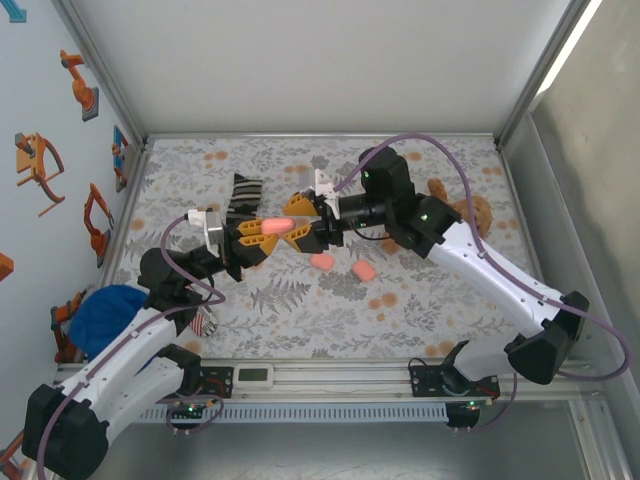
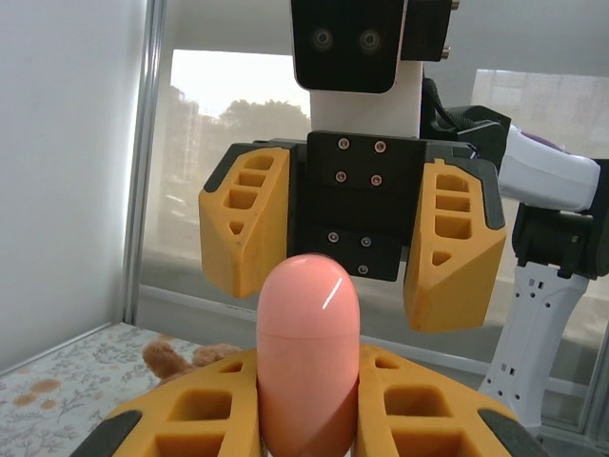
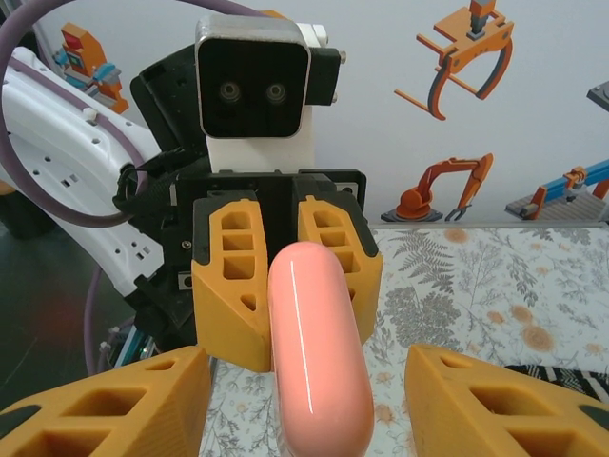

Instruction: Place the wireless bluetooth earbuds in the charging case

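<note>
Left gripper (image 1: 255,236) clamped tight on the charging case (image 1: 277,228), which is held in the air with its rounded free end toward the right gripper (image 1: 306,224). Right jaws are spread, one on each side of that end, with gaps showing.

Near earbud (image 1: 321,261) and far earbud (image 1: 364,270) lie on the floral cloth (image 1: 450,310), below the case.

Centre the case between the pads before you close. Take only the free end, squarely. Don't twist against the left hold.
</note>
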Motion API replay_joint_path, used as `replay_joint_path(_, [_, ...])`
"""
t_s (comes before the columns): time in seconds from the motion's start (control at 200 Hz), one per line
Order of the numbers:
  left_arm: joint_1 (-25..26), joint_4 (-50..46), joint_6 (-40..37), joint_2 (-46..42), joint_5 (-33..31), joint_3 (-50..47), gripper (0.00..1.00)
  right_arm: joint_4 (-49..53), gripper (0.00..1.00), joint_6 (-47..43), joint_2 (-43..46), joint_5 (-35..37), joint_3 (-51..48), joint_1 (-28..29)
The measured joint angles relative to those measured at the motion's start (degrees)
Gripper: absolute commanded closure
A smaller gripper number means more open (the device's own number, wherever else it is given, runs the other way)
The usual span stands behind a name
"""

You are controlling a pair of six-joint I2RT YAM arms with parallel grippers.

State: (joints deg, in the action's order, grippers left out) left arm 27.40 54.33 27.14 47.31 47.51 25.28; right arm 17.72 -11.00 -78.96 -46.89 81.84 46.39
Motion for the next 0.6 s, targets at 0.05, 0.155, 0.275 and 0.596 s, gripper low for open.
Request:
replay_joint_path(0.05, [0.0, 0.0, -0.1, 0.0, -0.1, 0.0, 1.0, 0.0, 0.48, 0.0, 0.0, 0.0, -0.3, 0.0])
replay_joint_path(0.155, [0.0, -0.1, -0.2, 0.0, -0.3, 0.0, 1.0, 0.0, 0.52, 0.2, -0.1, 0.0, -0.5, 0.1])
replay_joint_path(0.275, [0.0, -0.2, -0.4, 0.0, -0.4, 0.0, 1.0, 0.0, 0.55, 0.5, -0.2, 0.0, -0.6, 0.3])
replay_joint_path(0.596, [0.4, -0.4, -0.7, 0.0, -0.3, 0.0, 1.0, -0.9, 0.77, 2.5, -0.7, 0.3, -1.2, 0.4])
